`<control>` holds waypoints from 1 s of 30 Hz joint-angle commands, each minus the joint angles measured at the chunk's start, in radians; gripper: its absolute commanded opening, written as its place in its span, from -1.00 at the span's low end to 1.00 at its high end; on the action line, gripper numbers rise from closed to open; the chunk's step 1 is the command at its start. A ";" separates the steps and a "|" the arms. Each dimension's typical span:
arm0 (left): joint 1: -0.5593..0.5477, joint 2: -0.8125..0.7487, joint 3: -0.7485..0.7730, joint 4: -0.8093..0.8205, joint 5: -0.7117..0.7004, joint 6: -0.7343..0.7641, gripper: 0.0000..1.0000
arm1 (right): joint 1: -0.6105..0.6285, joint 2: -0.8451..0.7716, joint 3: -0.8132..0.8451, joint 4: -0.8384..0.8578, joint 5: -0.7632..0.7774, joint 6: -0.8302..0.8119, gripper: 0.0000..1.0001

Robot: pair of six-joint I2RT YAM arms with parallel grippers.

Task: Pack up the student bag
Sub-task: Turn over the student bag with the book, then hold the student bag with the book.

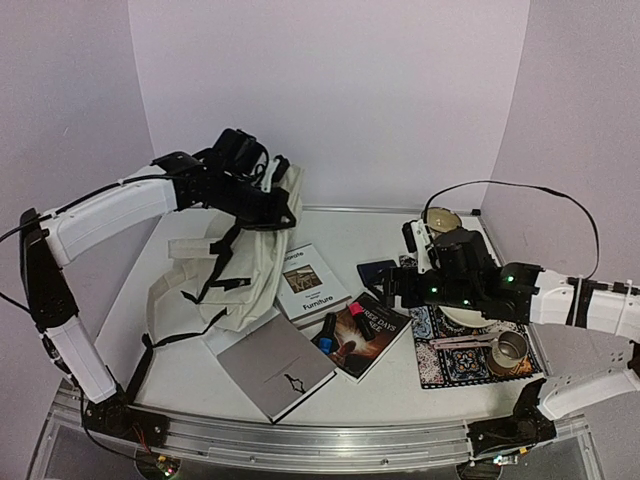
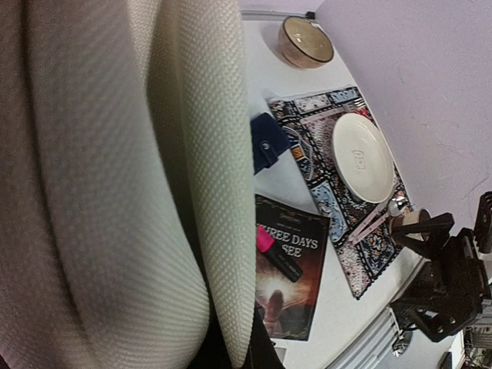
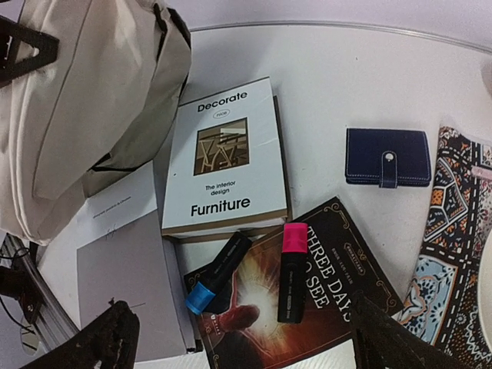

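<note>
The student bag (image 1: 245, 275), cream with black straps, lies at the left of the table with its top lifted. My left gripper (image 1: 272, 208) is shut on the bag's top edge; in the left wrist view the cream fabric (image 2: 115, 192) fills the left half of the frame and hides the fingers. My right gripper (image 3: 246, 346) is open wide and empty, hovering over a dark book (image 3: 323, 307). A pink-capped highlighter (image 3: 292, 269) and a blue-capped highlighter (image 3: 217, 274) lie on that book between my fingers. In the top view the right gripper (image 1: 395, 290) is by the book's far end.
A white "Decorate Furniture" book (image 3: 227, 154) lies beside the bag, with a grey notebook (image 3: 127, 277) near the front. A navy wallet (image 3: 387, 156) lies behind the dark book. A patterned placemat (image 1: 450, 360) at the right holds a plate (image 2: 363, 157) and a metal cup (image 1: 511, 350). A bowl (image 1: 442, 220) sits at the back.
</note>
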 commanded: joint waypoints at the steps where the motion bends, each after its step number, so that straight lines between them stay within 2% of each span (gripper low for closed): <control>1: -0.056 0.050 0.024 0.255 0.051 -0.107 -1.00 | 0.022 0.021 -0.007 0.029 0.021 0.099 0.90; 2: -0.068 0.069 0.034 0.275 0.057 -0.118 -0.95 | 0.026 0.026 -0.006 0.033 0.021 0.112 0.90; 9: -0.098 0.157 0.102 0.318 0.086 -0.127 -0.12 | 0.062 0.080 0.005 0.072 0.017 0.187 0.91; 14: -0.097 0.098 0.058 0.318 0.036 -0.075 0.23 | 0.088 0.137 0.019 0.112 0.041 0.239 0.91; 18: -0.066 0.002 -0.049 0.306 -0.004 -0.037 0.34 | 0.109 0.198 0.026 0.170 0.073 0.293 0.88; 24: 0.039 -0.141 -0.281 0.266 0.069 -0.017 0.37 | 0.128 0.316 0.069 0.248 0.097 0.360 0.71; 30: 0.052 -0.251 -0.457 0.243 0.092 -0.002 0.40 | 0.129 0.420 0.120 0.288 0.125 0.396 0.50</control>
